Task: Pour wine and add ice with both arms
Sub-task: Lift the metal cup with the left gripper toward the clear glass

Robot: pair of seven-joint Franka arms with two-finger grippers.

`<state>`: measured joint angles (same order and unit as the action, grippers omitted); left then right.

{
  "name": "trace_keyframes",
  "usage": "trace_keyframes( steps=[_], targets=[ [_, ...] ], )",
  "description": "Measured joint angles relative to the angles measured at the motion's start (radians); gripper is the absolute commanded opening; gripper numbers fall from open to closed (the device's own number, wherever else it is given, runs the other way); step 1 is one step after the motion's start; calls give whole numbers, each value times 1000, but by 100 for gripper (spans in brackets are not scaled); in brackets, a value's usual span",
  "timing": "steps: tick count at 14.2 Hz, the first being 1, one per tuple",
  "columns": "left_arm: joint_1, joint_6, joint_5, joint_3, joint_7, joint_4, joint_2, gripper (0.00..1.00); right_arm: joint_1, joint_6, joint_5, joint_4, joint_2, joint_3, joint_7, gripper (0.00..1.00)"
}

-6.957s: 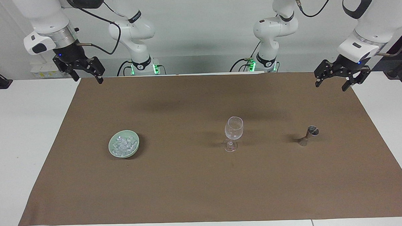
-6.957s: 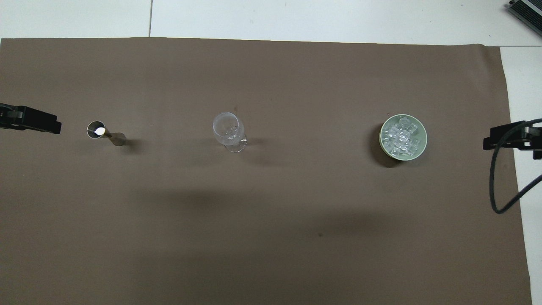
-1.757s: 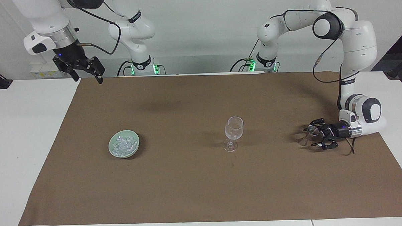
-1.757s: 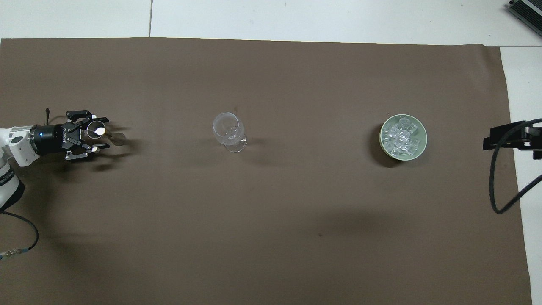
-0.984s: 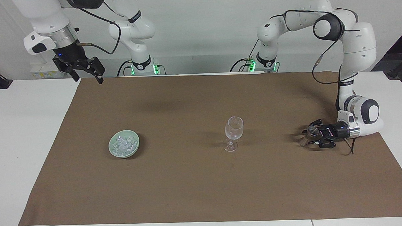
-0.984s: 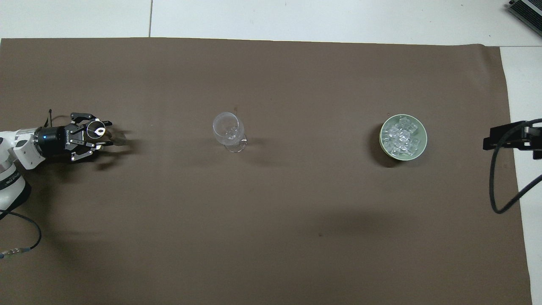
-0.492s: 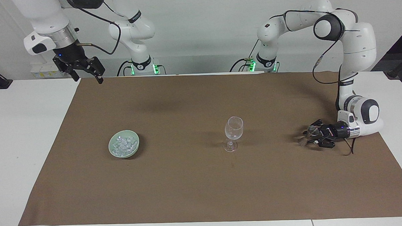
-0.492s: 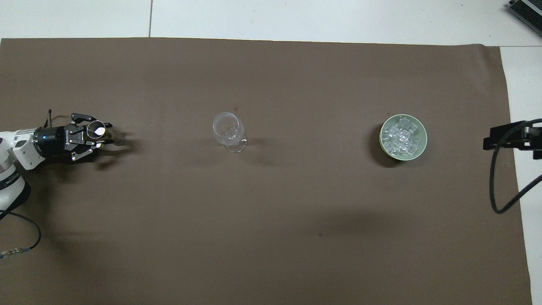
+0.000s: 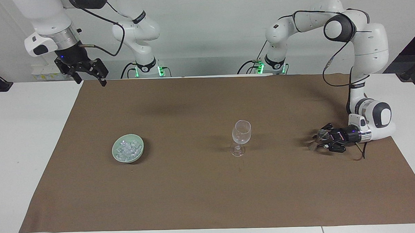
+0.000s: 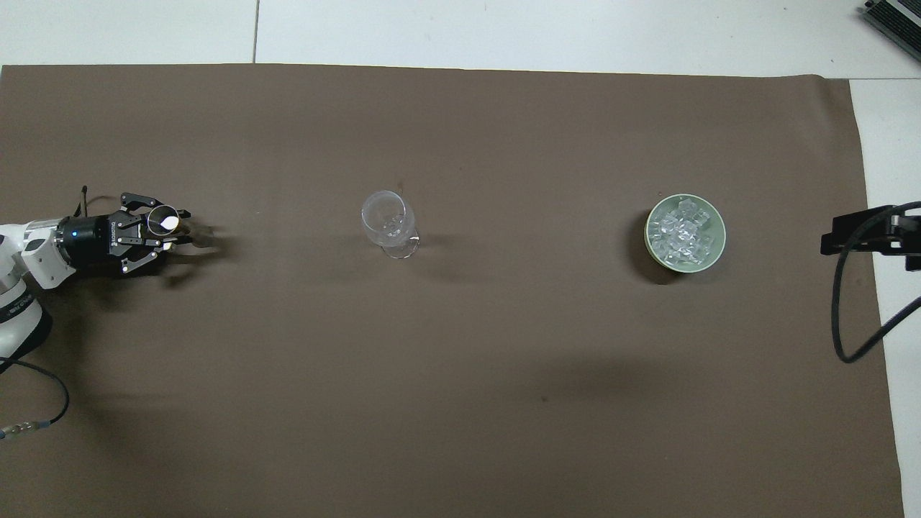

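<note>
Left gripper (image 9: 321, 141) lies sideways, narrowed around the upright jigger (image 9: 318, 138); wine glass (image 9: 241, 137) stands well beyond its fingertips.

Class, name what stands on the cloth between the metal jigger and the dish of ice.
Only the empty wine glass stands between jigger and dish, as the overhead view shows.

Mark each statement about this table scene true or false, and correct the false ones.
1. The ice lies in the green dish. True.
2. The left gripper is at the wine glass. False: it is at the metal jigger.
3. The right gripper holds ice. False: it hangs over the brown mat's corner, holding nothing.
4. The wine glass stands upright between dish and jigger. True.
</note>
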<state>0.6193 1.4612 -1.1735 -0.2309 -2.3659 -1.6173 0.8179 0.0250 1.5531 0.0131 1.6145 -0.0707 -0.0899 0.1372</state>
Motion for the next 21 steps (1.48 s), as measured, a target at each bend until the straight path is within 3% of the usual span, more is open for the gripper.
trace_keyframes(
  steps=[8, 16, 21],
  targets=[
    [0, 0, -3, -1, -1, 0, 1, 14, 0, 0, 0, 0, 0, 0, 0, 100],
    [2, -1, -14, -51, -2, 7, -3, 8, 0, 0, 0, 0, 0, 0, 0, 100],
    [-15, -6, -34, -94, 5, 16, -77, 4, 0, 0, 0, 0, 0, 0, 0, 100]
  ],
)
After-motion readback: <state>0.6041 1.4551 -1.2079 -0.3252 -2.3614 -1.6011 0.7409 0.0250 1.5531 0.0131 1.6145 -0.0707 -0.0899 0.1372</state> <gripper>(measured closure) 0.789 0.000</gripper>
